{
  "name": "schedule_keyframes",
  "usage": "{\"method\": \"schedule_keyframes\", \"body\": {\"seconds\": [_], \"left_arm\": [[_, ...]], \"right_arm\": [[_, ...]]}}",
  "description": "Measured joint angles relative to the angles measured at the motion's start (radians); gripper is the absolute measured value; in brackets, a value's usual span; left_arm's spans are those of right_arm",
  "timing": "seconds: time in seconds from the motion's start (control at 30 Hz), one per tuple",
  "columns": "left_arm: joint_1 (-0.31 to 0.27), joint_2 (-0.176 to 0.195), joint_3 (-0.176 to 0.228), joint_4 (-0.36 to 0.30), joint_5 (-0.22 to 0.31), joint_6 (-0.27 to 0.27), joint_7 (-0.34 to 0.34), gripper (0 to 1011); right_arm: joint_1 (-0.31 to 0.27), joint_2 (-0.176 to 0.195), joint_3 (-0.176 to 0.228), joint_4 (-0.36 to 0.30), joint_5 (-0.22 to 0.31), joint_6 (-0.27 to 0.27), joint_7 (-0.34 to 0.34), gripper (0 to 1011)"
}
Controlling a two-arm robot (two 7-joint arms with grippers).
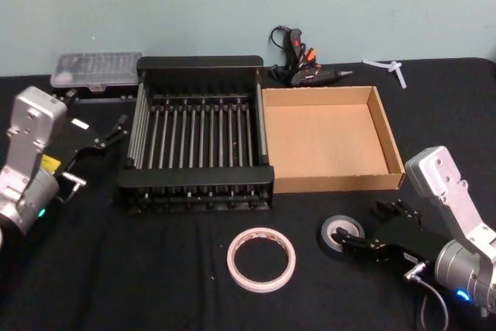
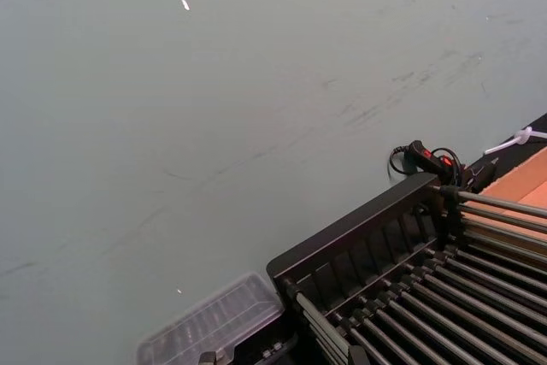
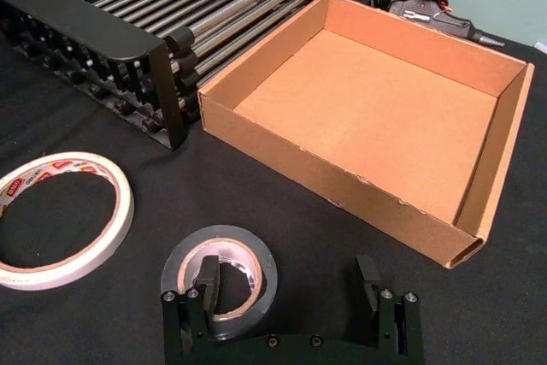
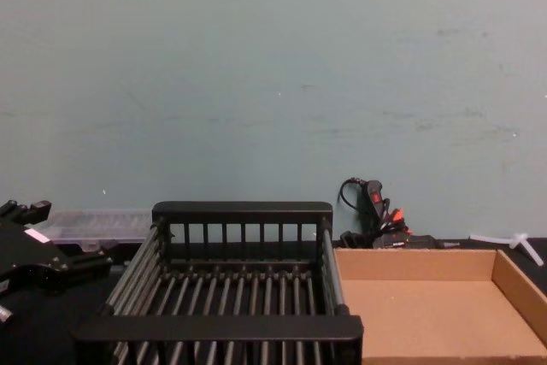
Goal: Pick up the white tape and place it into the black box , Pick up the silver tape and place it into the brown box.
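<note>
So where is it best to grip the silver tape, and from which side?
Grip the silver tape across its band from above: one finger in the core, one outside. It lies flat on the table, so only the hole and outer edge offer hold. The right gripper is open there, one finger already in the core.

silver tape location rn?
In the head view the silver tape lies flat on the table's right front, before the brown box and right of the white tape; the open right hand straddles its rim.

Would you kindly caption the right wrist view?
Open right gripper straddling the silver tape beside the brown box.
</note>
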Motion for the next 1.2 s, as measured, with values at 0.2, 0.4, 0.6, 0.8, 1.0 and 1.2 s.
{"method": "schedule_keyframes", "body": {"seconds": [0.2,0.4,0.6,0.8,1.0,1.2], "left_arm": [[0.0,0.0,0.0,0.0,0.0,0.0,0.0,1001],[0.0,0.0,0.0,0.0,0.0,0.0,0.0,1001],[0.0,0.0,0.0,0.0,0.0,0.0,0.0,1001],[0.0,0.0,0.0,0.0,0.0,0.0,0.0,1001],[0.0,0.0,0.0,0.0,0.0,0.0,0.0,1001],[0.0,0.0,0.0,0.0,0.0,0.0,0.0,1001]], "right_arm": [[0.002,-0.007,0.003,0.004,-0.005,0.004,0.002,1000],[0.002,-0.005,0.003,0.003,-0.005,0.003,0.002,1000],[0.001,-0.004,0.003,0.002,-0.004,0.002,0.001,913],[0.001,-0.004,0.003,0.001,-0.002,0.002,0.001,763],[0.001,-0.003,0.002,0.001,-0.002,0.001,0.001,591],[0.001,-0.003,0.002,0.0,-0.001,0.001,0.0,386]]}}
